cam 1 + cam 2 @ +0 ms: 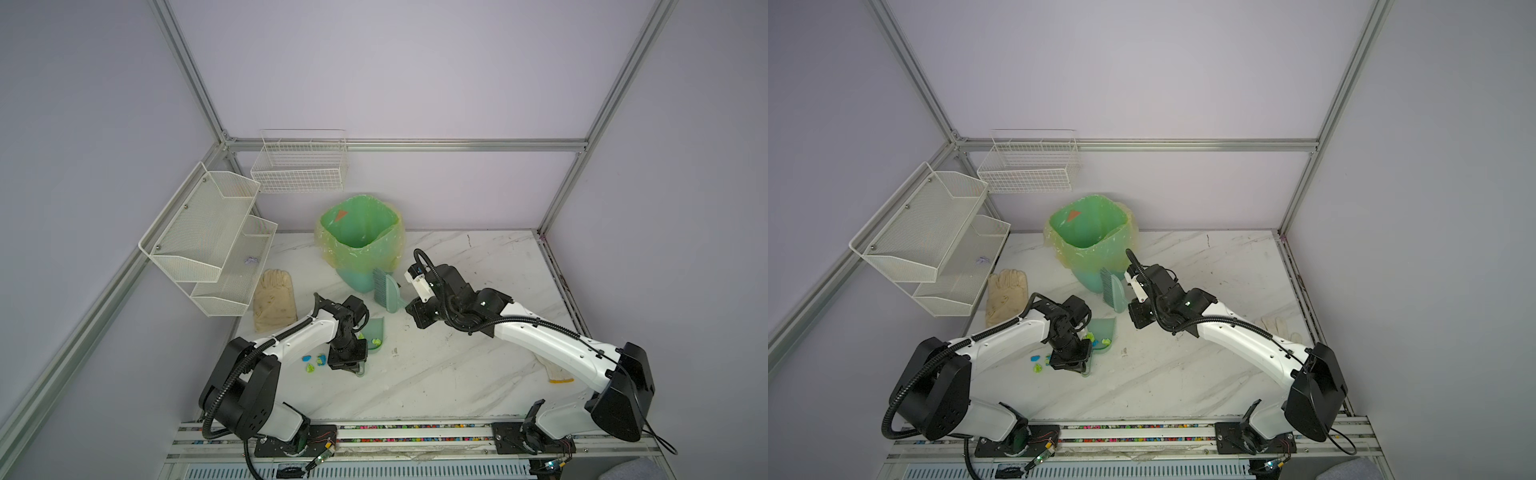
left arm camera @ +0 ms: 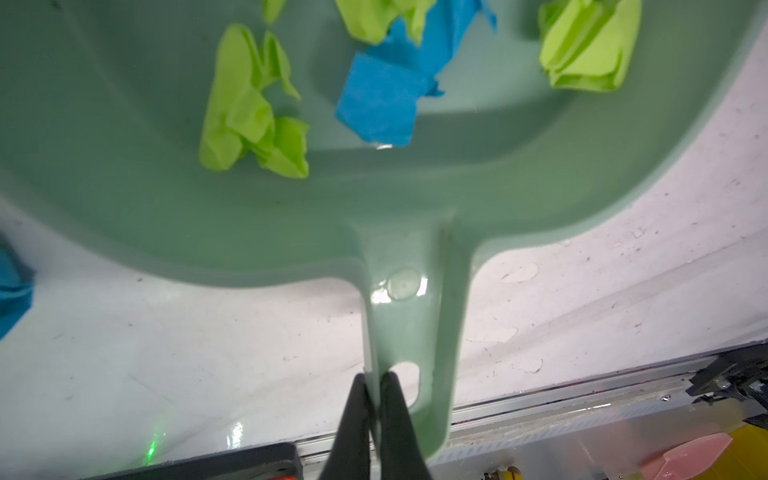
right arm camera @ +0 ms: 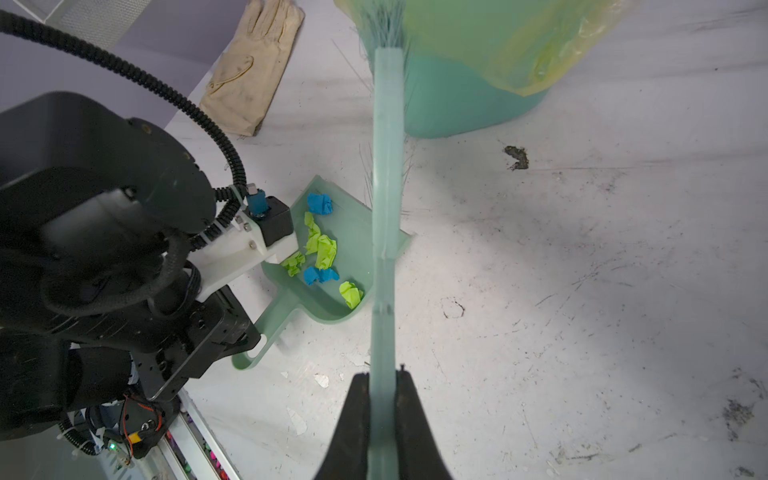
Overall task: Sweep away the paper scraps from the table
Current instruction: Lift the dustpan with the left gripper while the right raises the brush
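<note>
A pale green dustpan [image 1: 376,330] lies on the white marbled table [image 1: 436,374]. Several blue and lime-green paper scraps [image 3: 322,253] sit inside it, seen close in the left wrist view [image 2: 253,108]. A few more scraps [image 1: 309,361] lie on the table just left of the pan, also visible in a top view [image 1: 1036,362]. My left gripper [image 2: 374,382] is shut on the dustpan's handle [image 2: 409,316]. My right gripper [image 3: 382,376] is shut on the handle of a teal brush [image 3: 386,166], whose bristles point toward the bin above the table.
A bin [image 1: 361,232] with a green liner stands behind the dustpan. One cream glove [image 1: 274,299] lies at the left, and another [image 1: 557,372] is partly under the right arm. Wire shelves [image 1: 208,241] hang on the left wall. A rail [image 1: 415,428] runs along the front edge.
</note>
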Available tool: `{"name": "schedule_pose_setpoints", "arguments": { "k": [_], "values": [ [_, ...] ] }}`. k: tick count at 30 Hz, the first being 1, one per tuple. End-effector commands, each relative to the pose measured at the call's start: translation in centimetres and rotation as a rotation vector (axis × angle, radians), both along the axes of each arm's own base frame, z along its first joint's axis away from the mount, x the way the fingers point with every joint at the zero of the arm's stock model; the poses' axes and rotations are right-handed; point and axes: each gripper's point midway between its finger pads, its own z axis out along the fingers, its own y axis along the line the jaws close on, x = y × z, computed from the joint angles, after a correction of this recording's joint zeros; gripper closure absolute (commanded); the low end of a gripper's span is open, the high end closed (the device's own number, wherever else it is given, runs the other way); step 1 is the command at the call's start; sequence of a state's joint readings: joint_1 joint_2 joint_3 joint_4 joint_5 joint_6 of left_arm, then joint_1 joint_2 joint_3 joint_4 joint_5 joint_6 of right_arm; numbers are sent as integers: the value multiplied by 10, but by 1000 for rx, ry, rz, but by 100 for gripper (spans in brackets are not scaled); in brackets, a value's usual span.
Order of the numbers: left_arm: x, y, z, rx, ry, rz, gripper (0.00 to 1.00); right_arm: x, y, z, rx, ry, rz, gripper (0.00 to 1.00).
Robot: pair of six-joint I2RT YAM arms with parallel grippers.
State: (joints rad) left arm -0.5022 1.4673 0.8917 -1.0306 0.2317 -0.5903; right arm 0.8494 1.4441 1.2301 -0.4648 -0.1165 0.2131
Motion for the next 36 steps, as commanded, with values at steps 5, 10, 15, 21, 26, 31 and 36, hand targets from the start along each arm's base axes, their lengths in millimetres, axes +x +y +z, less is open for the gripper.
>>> {"name": "schedule_pose_setpoints", "arguments": {
  "k": [5, 10, 15, 21, 26, 31, 36],
  "values": [
    [15, -1, 21, 10, -86, 8, 100, 8, -12, -14, -16, 41, -88, 100],
    [16, 3, 20, 37, -94, 32, 100, 12, -13, -20, -6, 54, -106, 100],
    [18, 6, 36, 14, -153, 69, 100, 17, -14, -30, -19, 64, -125, 100],
    [23, 25, 44, 39, -207, 165, 100, 18, -18, -26, -13, 55, -129, 100],
    [24, 40, 46, 75, -215, 229, 100, 18, -30, -21, -4, 49, -148, 100],
    [26, 52, 47, 82, -236, 302, 100, 16, -42, -21, 3, 53, -165, 100],
    [22, 75, 57, 164, -250, 314, 100, 17, -52, -15, 14, 49, -185, 100]
  ]
}}
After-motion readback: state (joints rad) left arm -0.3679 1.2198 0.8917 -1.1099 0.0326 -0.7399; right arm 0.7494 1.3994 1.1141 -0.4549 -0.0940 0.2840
